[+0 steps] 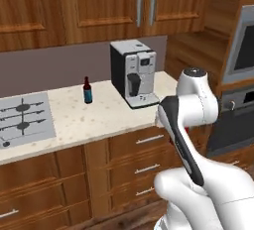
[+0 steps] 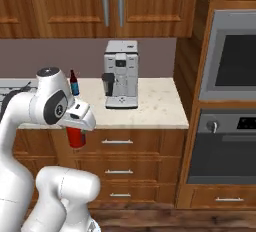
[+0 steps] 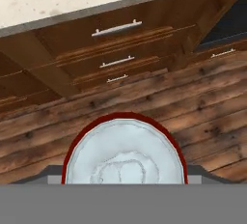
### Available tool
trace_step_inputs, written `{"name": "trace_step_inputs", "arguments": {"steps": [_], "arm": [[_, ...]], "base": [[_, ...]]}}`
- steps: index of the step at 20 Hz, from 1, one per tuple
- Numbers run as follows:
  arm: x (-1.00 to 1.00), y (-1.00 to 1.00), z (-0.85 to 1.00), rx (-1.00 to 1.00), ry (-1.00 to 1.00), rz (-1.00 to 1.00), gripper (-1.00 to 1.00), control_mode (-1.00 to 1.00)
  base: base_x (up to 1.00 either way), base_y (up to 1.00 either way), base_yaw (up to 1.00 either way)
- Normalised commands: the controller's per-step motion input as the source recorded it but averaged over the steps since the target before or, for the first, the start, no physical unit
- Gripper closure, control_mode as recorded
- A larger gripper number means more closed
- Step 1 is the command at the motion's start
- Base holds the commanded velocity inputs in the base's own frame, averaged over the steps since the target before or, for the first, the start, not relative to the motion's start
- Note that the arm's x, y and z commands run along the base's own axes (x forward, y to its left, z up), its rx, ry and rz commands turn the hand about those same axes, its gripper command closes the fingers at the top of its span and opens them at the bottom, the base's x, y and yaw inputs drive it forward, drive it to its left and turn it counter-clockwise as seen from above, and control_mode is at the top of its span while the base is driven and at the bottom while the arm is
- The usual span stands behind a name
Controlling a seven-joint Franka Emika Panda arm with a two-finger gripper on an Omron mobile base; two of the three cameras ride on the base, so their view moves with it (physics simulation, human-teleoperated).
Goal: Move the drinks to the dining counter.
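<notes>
Gripping the small red can [image 2: 75, 137] between the fingers, jaws standing wide around its body, silver lid [image 3: 124, 156] facing the hand camera. Hanging in the air in front of the drawer fronts [image 2: 118, 143], below the edge of the beige speckled surface [image 2: 155, 107], out left of the coffee machine [image 2: 120, 74]. Gripper [image 2: 75, 128] sitting mostly hidden under the white wrist.

Judging the can light, rigid, thin-walled, smooth and a bit slippery; denting likely under a hard squeeze. Holding round the middle of the body looking right, keeping it upright while carrying.

Short dark-red bottle with blue label [image 1: 88, 90] standing upright on the same surface, left of the coffee machine and well apart from it, between machine and grey stovetop [image 1: 25, 117]. Judging it glass, heavier, breakable; taking it round the body below the neck looking safest.

Surface here being the stovetop one, not the dining counter, so carrying away needed. Wooden wall cabinets [image 1: 99, 1] hanging above the coffee machine, built-in oven [image 2: 232, 141] standing right of it, dark plank floor [image 3: 144, 102] lying below the drawers.
</notes>
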Motion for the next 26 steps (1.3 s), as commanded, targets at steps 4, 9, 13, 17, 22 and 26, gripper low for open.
{"name": "trace_step_inputs", "arguments": {"steps": [4, 9, 13, 17, 22, 26], "arm": [[0.00, 0.00, 0.00, 0.00, 0.00, 0.00, 1.00, 1.00], [0.00, 0.00, 0.00, 0.00, 0.00, 0.00, 1.00, 1.00], [0.00, 0.00, 0.00, 0.00, 0.00, 0.00, 1.00, 1.00], [0.00, 0.00, 0.00, 0.00, 0.00, 0.00, 1.00, 1.00], [0.00, 0.00, 0.00, 0.00, 0.00, 0.00, 1.00, 1.00], [0.00, 0.00, 0.00, 0.00, 0.00, 0.00, 1.00, 1.00]], "base": [[-0.90, 0.10, -0.83], [-0.20, 0.01, -1.00], [-0.11, 0.00, -1.00], [-0.12, 0.00, -1.00], [-0.24, 0.00, -1.00], [-0.22, 0.00, -1.00]]}}
